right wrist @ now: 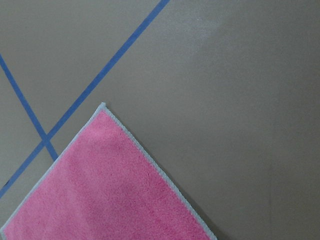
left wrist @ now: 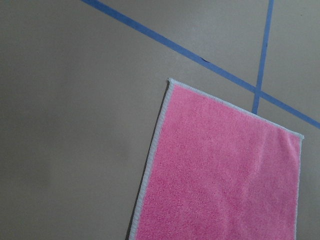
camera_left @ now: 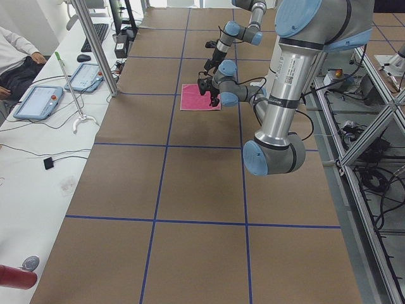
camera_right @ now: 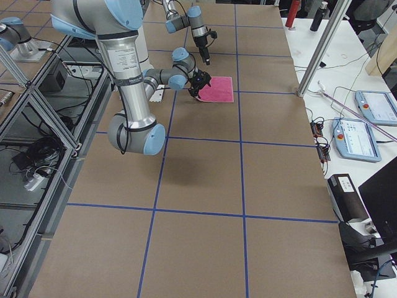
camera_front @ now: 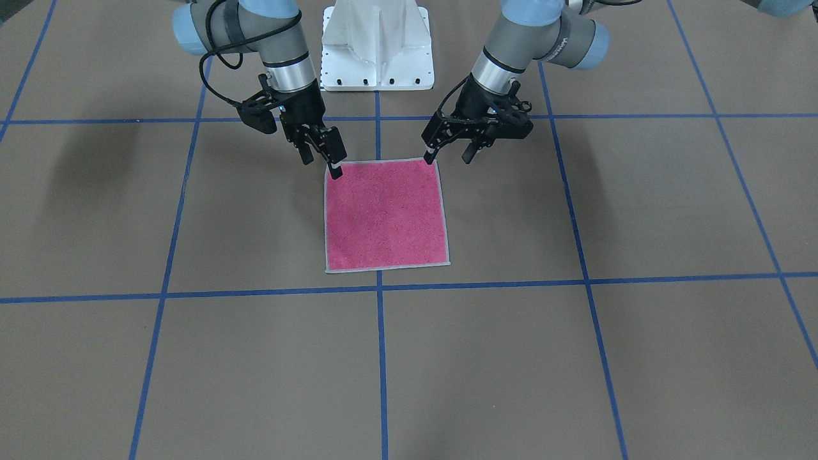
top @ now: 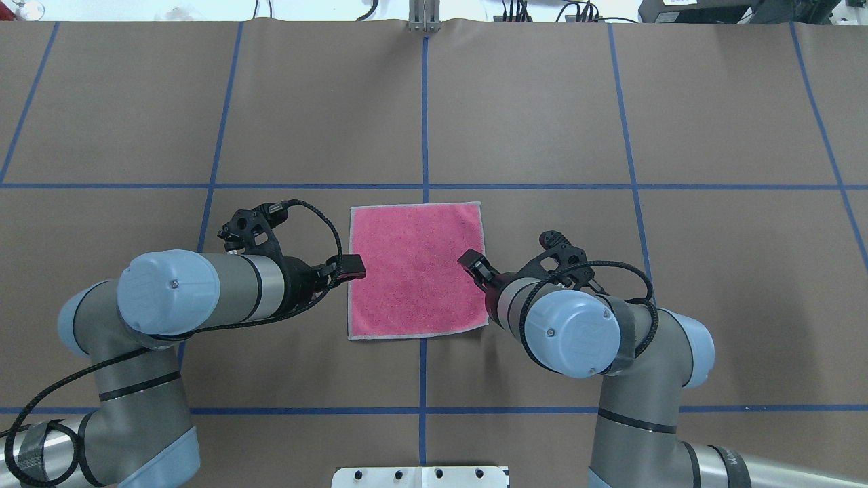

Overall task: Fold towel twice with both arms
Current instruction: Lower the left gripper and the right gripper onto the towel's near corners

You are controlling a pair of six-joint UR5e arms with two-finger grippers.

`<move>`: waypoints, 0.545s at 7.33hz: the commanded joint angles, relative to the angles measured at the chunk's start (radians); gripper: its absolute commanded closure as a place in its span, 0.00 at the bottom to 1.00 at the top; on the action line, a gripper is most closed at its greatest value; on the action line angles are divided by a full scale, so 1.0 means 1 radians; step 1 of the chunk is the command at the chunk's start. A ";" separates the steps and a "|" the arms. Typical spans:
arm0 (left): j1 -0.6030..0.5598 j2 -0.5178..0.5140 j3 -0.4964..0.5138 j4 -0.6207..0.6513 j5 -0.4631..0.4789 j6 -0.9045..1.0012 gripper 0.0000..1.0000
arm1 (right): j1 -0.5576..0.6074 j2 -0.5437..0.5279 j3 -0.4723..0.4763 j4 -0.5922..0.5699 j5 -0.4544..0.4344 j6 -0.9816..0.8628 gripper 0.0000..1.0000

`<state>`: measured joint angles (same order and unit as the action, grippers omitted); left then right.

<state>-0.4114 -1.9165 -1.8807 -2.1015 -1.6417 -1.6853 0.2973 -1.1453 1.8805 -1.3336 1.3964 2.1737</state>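
Observation:
The towel [camera_front: 383,217] lies flat and unfolded on the table, pink face up, with its light grey border showing all round [top: 413,271]. My left gripper [camera_front: 447,154] hovers open just above the towel's corner nearest the robot on my left side [top: 352,266]. My right gripper [camera_front: 321,163] hovers open over the other near corner [top: 469,261]. Neither holds anything. The left wrist view shows the towel [left wrist: 225,175] from above with no fingers in sight. The right wrist view shows one towel corner [right wrist: 100,190]. The towel also shows small in the side views [camera_left: 200,98] [camera_right: 218,89].
The brown table [top: 542,122] is marked with blue tape lines [camera_front: 379,358]. The white pedestal base [camera_front: 377,45] stands behind the towel at the robot's side. An operators' bench with tablets [camera_left: 38,101] and a metal post [camera_left: 95,44] runs along the table's far edge.

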 commanded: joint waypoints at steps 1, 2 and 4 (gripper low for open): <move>0.002 0.002 0.000 0.000 0.002 -0.001 0.00 | -0.029 0.003 -0.001 -0.042 -0.010 0.023 0.10; 0.002 0.002 0.000 0.000 0.002 -0.001 0.00 | -0.038 0.004 -0.010 -0.048 -0.028 0.029 0.15; 0.002 0.010 0.000 0.000 0.002 0.001 0.00 | -0.072 0.003 -0.027 -0.048 -0.049 0.089 0.36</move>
<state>-0.4088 -1.9113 -1.8807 -2.1015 -1.6398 -1.6849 0.2456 -1.1421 1.8650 -1.3808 1.3650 2.2393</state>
